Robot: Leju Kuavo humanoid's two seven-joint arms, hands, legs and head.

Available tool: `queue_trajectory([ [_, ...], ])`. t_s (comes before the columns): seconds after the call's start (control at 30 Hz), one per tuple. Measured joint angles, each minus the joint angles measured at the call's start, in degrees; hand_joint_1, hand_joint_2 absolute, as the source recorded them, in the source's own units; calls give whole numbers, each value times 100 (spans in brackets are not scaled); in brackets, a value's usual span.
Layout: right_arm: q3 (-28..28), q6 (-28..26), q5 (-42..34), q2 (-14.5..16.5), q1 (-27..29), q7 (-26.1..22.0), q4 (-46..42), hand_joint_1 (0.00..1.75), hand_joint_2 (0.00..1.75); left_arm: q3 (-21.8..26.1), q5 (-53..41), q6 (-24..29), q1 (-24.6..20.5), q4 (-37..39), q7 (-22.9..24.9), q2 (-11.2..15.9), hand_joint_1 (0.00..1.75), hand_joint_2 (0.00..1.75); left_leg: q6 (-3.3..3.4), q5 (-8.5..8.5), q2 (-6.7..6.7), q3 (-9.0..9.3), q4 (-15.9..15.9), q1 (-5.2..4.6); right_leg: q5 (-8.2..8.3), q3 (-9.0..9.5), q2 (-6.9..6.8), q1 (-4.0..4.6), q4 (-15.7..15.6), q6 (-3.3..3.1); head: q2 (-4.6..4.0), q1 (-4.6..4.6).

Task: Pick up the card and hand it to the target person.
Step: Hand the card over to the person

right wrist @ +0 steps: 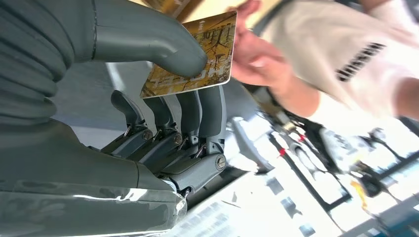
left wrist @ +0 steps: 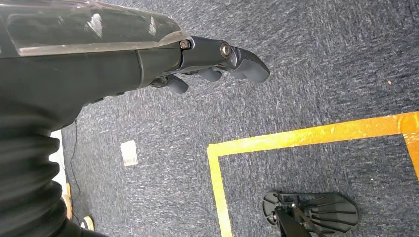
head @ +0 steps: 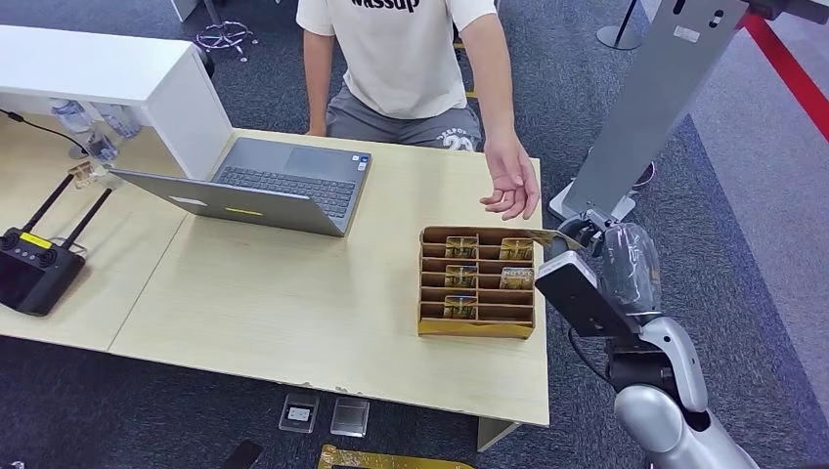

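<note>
One thin, golden-brown printed card (right wrist: 197,54) is pinched by the robot's right hand (right wrist: 168,98), the thick grey thumb pressed on its face and the dark fingers (right wrist: 197,111) backing it from behind, so that hand is grasping the card. It's being held up just past the right edge of the light wooden table (head: 293,303), beside the brown cardboard divider box (head: 477,283) where more cards of the same look are slotted. Only the lower part of the card is caught in the pinch, so a slip could probably be expected if the arm is jerked or the person tugs before the fingers are let go. The person's open hand (head: 513,186), belonging to someone seated in a cream T-shirt, is held out palm-up near the card, not touching it as far as can be told. If the card is released early, it would likely be dropped onto the carpet. The card looks glossy, stiff and flat, with pale lettering. The left hand (left wrist: 217,61) hangs over grey carpet, fingers loosely curled, nothing held.
</note>
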Motion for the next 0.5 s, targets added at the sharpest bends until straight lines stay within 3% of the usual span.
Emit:
queue_trajectory([
  [0.27,392,-500,392,318,-90,-672,182,150,175,-1,-45,-73,-111,0,80,-6,0,175,0,1,-1,-4,-1,1,0,1,-1,1,2,0,0,2],
  [0.5,722,-1295,1269,661,-281,-822,1055,150,175,-26,-47,-223,-186,0,117,-15,0,175,1,2,-1,-8,-1,1,0,-1,-3,1,2,0,0,9],
])
